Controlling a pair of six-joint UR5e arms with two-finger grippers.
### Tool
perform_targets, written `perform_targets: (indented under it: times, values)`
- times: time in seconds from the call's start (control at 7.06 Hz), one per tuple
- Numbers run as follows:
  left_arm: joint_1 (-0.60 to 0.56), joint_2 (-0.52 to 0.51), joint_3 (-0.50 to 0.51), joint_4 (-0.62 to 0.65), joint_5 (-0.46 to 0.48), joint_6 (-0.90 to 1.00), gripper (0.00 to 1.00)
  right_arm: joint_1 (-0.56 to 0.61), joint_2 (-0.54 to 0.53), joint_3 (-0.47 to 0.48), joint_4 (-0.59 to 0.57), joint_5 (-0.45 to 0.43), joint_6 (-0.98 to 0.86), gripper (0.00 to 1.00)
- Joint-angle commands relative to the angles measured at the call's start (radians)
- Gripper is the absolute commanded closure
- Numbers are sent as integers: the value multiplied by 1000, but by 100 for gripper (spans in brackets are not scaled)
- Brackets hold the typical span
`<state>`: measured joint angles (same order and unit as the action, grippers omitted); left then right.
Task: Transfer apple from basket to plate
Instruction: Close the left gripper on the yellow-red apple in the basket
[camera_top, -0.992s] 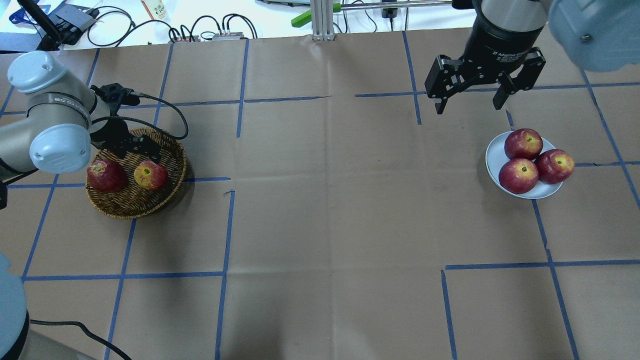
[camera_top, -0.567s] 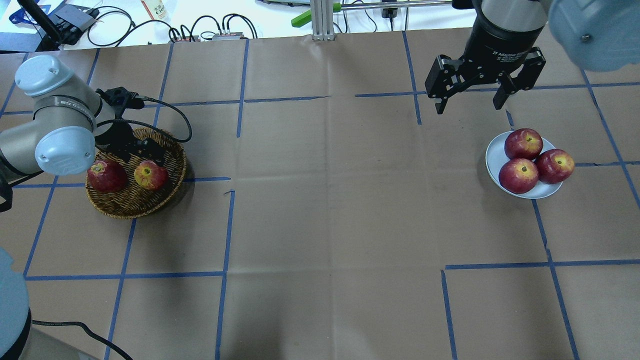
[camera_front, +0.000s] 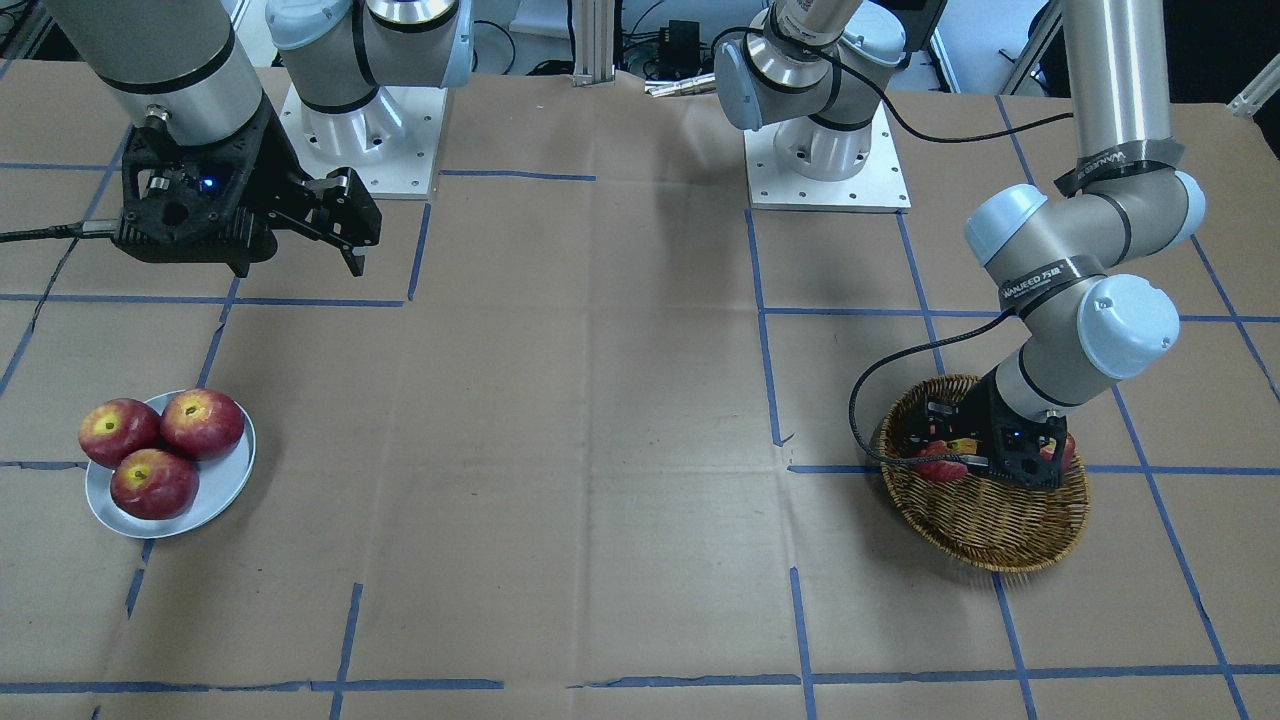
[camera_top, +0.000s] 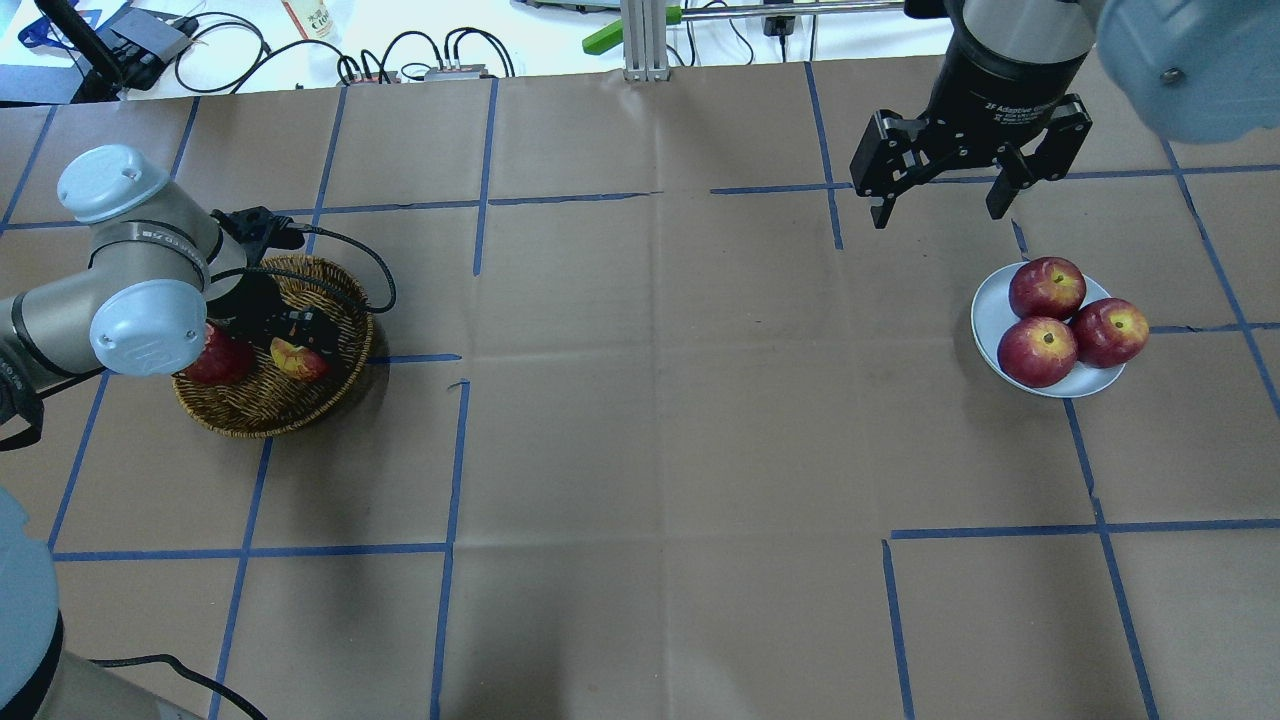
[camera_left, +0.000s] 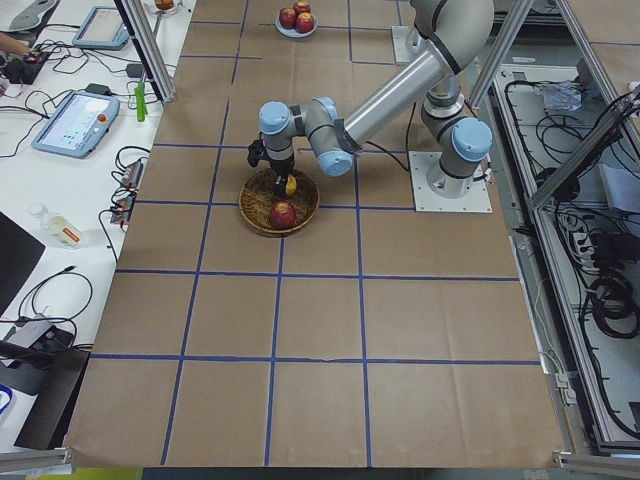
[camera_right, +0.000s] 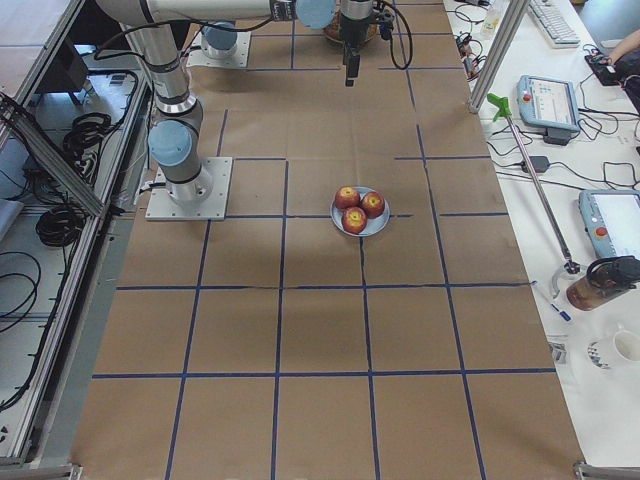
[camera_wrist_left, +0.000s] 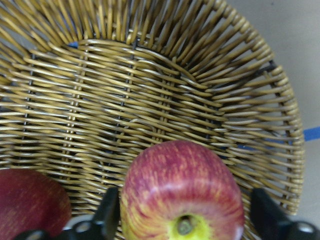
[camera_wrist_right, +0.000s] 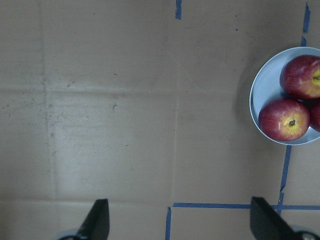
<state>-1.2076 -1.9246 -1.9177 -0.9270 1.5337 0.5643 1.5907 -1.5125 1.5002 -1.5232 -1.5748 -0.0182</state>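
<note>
The apple (camera_wrist_left: 182, 190), streaky pinkish-red with a yellow stem hollow, lies in the wicker basket (camera_top: 260, 412) at the table's left; it also shows in the overhead view (camera_top: 298, 361). My left gripper (camera_top: 294, 336) is down inside the basket, open, with one finger on each side of the apple. The pale blue-grey plate (camera_top: 988, 312) at the right holds three deeper-red apples. My right gripper (camera_top: 940, 205) is open and empty, up above the table just behind the plate.
A dark red apple (camera_top: 222, 363) lies in the basket beside the streaky one, partly under my left forearm. The left wrist's cable (camera_top: 350, 245) loops over the basket's far rim. Brown paper with blue tape lines covers the table.
My left arm has swung forward and lowered its gripper into the basket, so the fingers now straddle the streaky apple. The right arm has not moved.
</note>
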Motion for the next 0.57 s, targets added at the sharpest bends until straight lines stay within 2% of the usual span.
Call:
perform_targets:
  times: [0.0, 0.14, 0.42]
  values:
    - [0, -4, 8, 0, -1, -30, 65, 0, 0, 0, 0, 1, 0, 0]
    - [0, -2, 11, 3, -1, -58, 69, 0, 0, 0, 0, 1, 0, 0]
    - [-33, 44, 50, -9, -6, -150, 68, 0, 0, 0, 0, 1, 0, 0]
